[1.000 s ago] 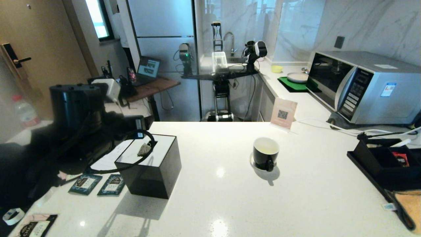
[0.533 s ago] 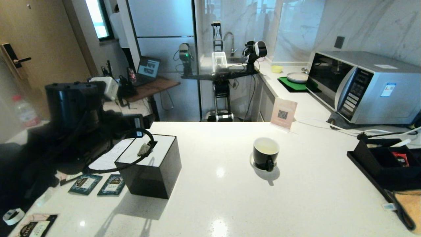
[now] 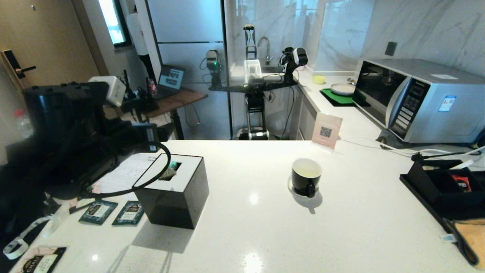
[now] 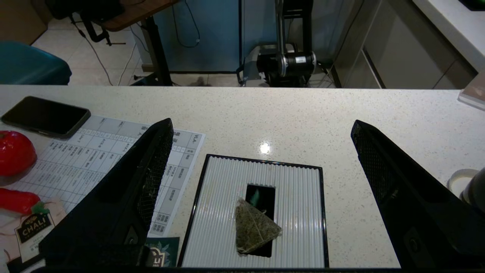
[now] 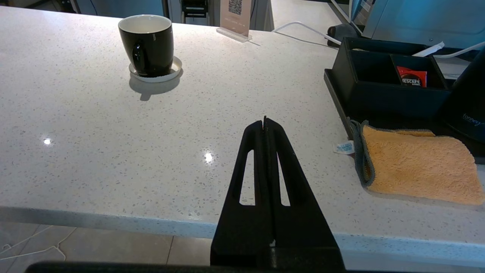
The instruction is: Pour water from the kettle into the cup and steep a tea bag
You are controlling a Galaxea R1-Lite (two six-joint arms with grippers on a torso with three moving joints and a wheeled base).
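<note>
The tea bag, a grey-brown pyramid, lies on the ribbed white top of the black tissue box, partly over its slot; in the head view the tea bag shows there too. My left gripper hangs open above the box, fingers wide apart, touching nothing. The black cup stands on its white saucer mid-counter; I cannot tell whether water is in it. The black kettle shows at the far right. My right gripper is shut and empty over the counter's near edge.
Two teal sachets lie left of the box beside a printed sheet, a phone and a red object. A black organiser tray, an orange cloth, a microwave and a QR sign stand to the right.
My left arm has risen slightly, still above the tissue box, its jaws spreading a little wider. The tea bag stays on the box. The right arm has not moved.
</note>
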